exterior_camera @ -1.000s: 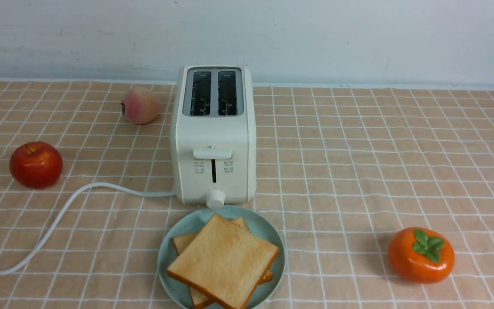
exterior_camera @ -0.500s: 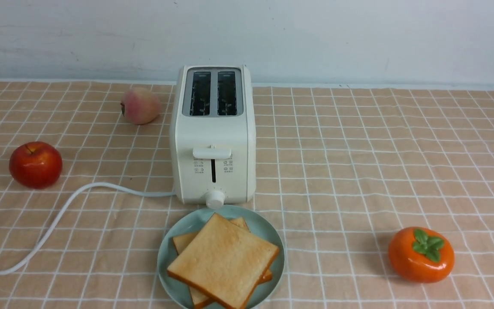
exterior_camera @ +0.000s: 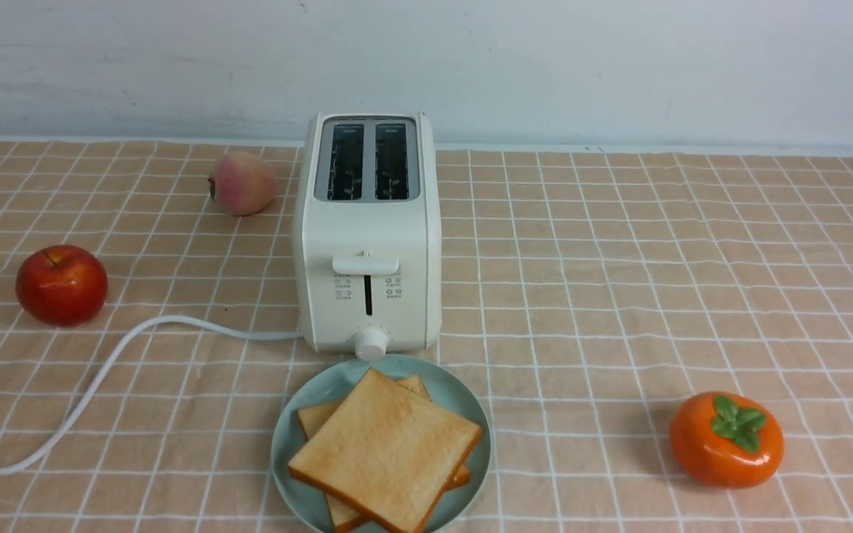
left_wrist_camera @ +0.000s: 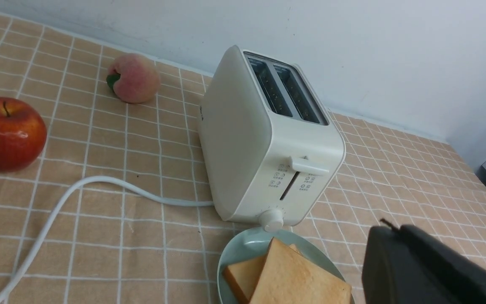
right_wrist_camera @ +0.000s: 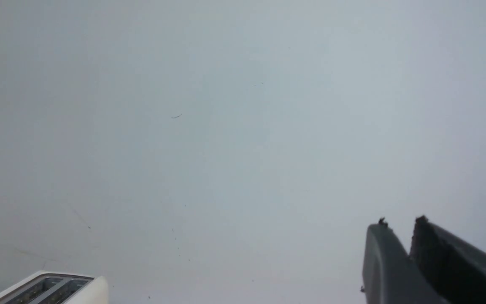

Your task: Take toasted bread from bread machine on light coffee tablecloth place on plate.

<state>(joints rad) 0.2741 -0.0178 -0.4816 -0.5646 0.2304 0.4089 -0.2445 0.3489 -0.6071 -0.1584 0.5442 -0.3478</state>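
- Both slices of toasted bread (exterior_camera: pixel 386 448) sit stacked on the plate (exterior_camera: pixel 463 400), top one skewed. The plate is right up against the near side of the bread machine (exterior_camera: pixel 367 237).
- Left hand (left_wrist_camera: pixel 395 228) is clenched on nothing, well above the table and away from the bread.
- Right hand (right_wrist_camera: pixel 400 221) has its fingers a crack apart with nothing between them. It's up high facing the wall (exterior_camera: pixel 545 66), well away from the bread.
- The light coffee tablecloth (exterior_camera: pixel 619 281) covers the bench, and the white cord (exterior_camera: pixel 101 370) snakes off to the left.
- Apple (exterior_camera: pixel 61 285) on the left, peach (exterior_camera: pixel 241 183) at the back just left of the bread machine, persimmon (exterior_camera: pixel 726 440) near right.
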